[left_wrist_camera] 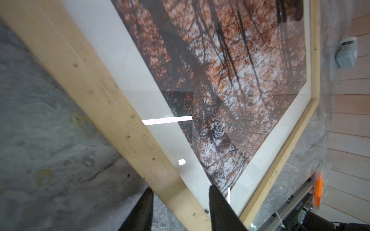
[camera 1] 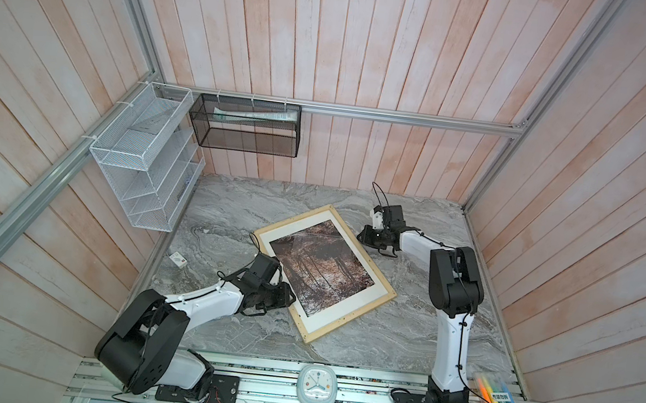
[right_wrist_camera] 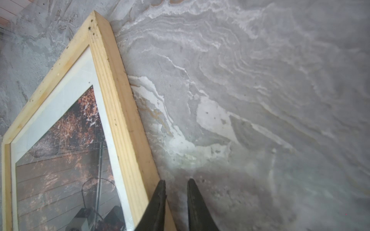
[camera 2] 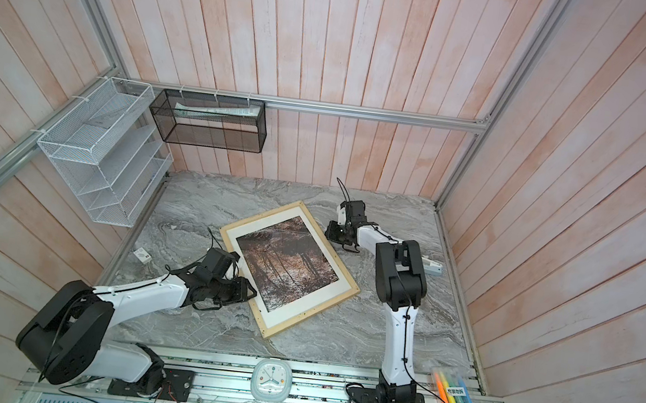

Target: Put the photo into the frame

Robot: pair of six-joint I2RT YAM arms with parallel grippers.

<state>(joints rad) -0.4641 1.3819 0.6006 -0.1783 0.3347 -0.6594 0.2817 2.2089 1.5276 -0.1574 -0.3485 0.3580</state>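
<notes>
close under the left wrist camera, the left gripper point(left_wrist_camera: 180, 188) stands with its two dark fingers point(left_wrist_camera: 218, 208) apart, one on either side of a wooden rail of the frame point(left_wrist_camera: 96, 86). a sliver of table shows between the outer finger and the wood, so the grip is released, not clamped.

the photo point(camera 1: 319, 267), dark trunks and orange leaves, lies flat inside the frame, ringed by a white border point(camera 1: 312, 327). its glossy face mirrors the wall planks. in both top views the frame lies askew near the middle of the grey marbled table point(camera 1: 400, 346).

the right gripper point(right_wrist_camera: 177, 180) sits low just beside the frame's far rail. its fingers are a narrow gap apart with the rail's edge and table showing between them, holding nothing.

further out:
- a small white box point(camera 1: 179, 259) lies near the left arm.
- a white clock point(camera 1: 317, 384) sits on the front rail.
- a pack of highlighters point(camera 1: 498, 400) sits by the right arm's base.
- a white wire rack point(camera 1: 142, 159) and a black mesh basket point(camera 1: 244, 126) hang on the walls.
</notes>
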